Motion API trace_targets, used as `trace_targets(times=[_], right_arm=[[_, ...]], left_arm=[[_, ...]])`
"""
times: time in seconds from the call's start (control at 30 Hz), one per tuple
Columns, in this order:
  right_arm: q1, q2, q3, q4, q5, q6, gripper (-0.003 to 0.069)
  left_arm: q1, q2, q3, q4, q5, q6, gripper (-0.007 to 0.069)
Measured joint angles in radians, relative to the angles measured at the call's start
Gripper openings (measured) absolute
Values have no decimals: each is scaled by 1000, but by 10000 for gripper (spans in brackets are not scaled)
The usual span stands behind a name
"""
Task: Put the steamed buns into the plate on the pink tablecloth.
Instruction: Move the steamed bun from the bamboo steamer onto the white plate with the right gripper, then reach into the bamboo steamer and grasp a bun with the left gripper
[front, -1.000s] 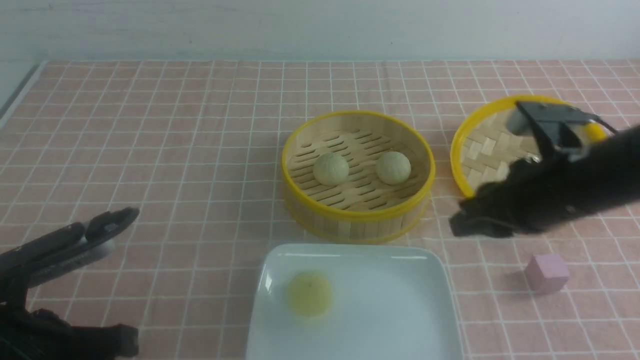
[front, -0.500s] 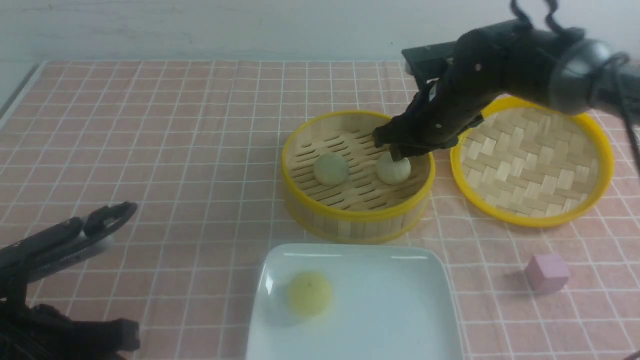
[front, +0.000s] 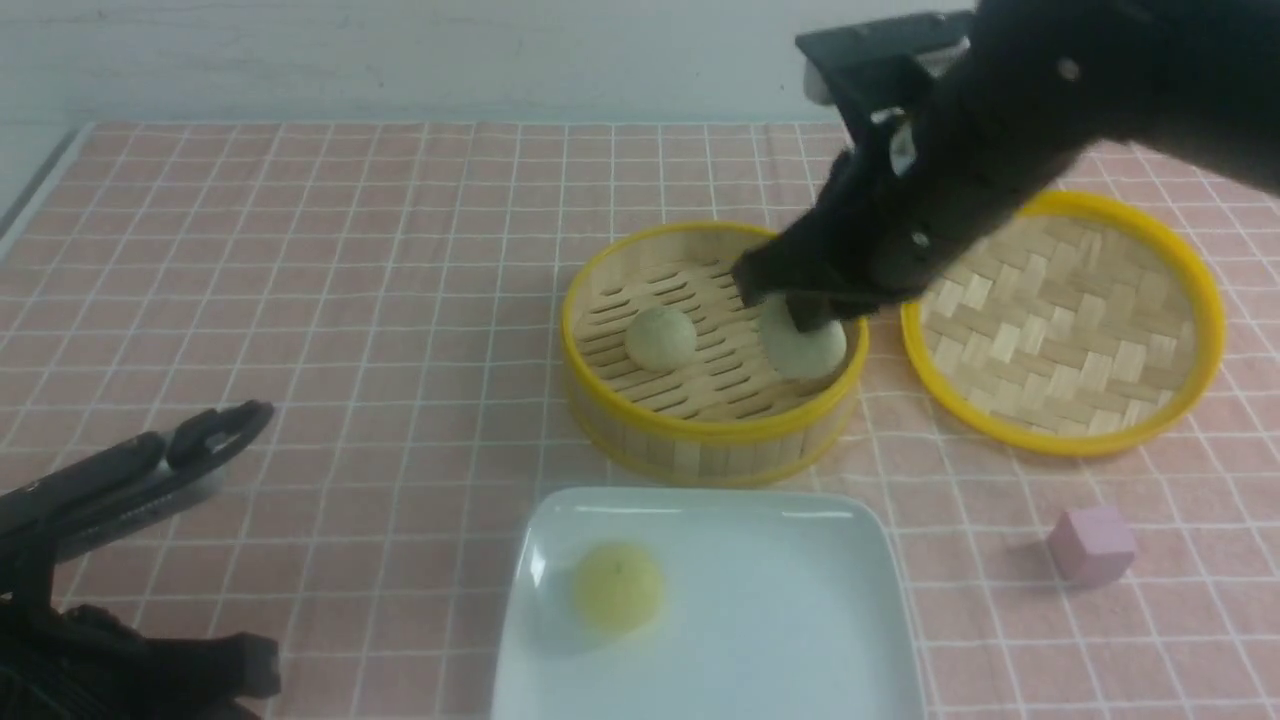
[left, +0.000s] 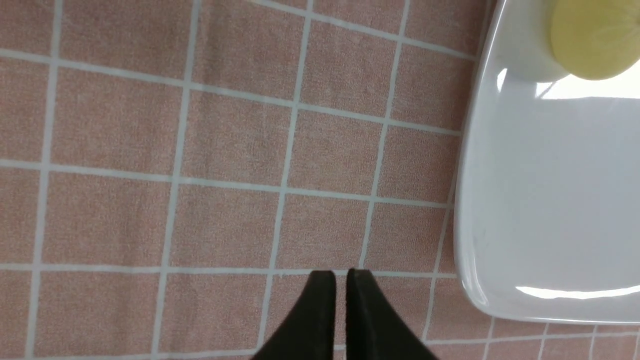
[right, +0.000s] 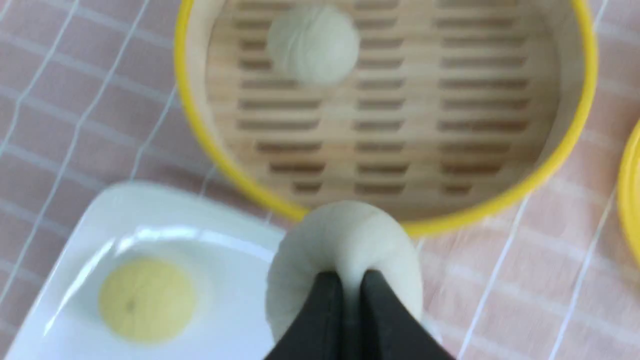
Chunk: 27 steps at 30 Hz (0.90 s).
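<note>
Bun grip first: right gripper (front: 800, 312) has its jaws pinching the pinched bun (front: 812, 350) by its top, at 3 o'clock inside the bamboo steamer (front: 700, 440). The arm is blurred and covers the fingertips and the steamer's rim at 1 o'clock. Can't tell from the front whether this bun touches the slats. In the right wrist view it overlaps the yellow rim. Second bun (front: 660, 337) sits at 9 o'clock inside the steamer, apart from it. Plate (front: 780, 620) lies on the pink tablecloth (front: 350, 250) at 6 o'clock from the steamer, near edge cut off, with a yellowish dome (front: 618, 585) at its 9 o'clock. Woven lid (front: 1070, 330) at 3 o'clock of the steamer, partly hidden by the arm. Pink cube (front: 1092, 545) at 3 o'clock of the plate. Left gripper (left: 340, 274) is off at the plate's 9 o'clock, jaws nearly together with a thin slit, nothing between them.
</note>
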Motion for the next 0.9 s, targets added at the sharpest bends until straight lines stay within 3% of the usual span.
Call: trace_targets(times=[0.1, 0.27, 0.43, 0.57, 0.63, 0.73, 0.77, 0.83, 0.9], right_arm=[[68, -88, 257, 3, -116, 95, 13], [91, -68, 444, 3, -339, 168, 73], [92, -5, 454, 2, -446, 179, 293], [80, -65, 366, -56, -318, 170, 386], [63, -134, 321, -104, -221, 156, 349], [35, -266, 288, -179, -66, 138, 213], [27, -333, 288, -210, 11, 134, 134], [14, -429, 309, -246, 121, 134, 44], [5, -527, 357, -265, 211, 134, 4]], left_arm=[[0, 0, 0, 0, -17, 0, 66], [0, 0, 0, 0, -33, 0, 69], [0, 0, 0, 0, -99, 0, 76], [0, 1, -10, -1, -148, -14, 84], [0, 7, -40, -5, -149, -16, 85], [0, 47, -122, -35, -138, -11, 74], [-3, 75, -163, -56, -121, 12, 54], [-33, 153, -252, -87, -90, 101, 17], [-81, 257, -350, -101, -73, 193, 1]])
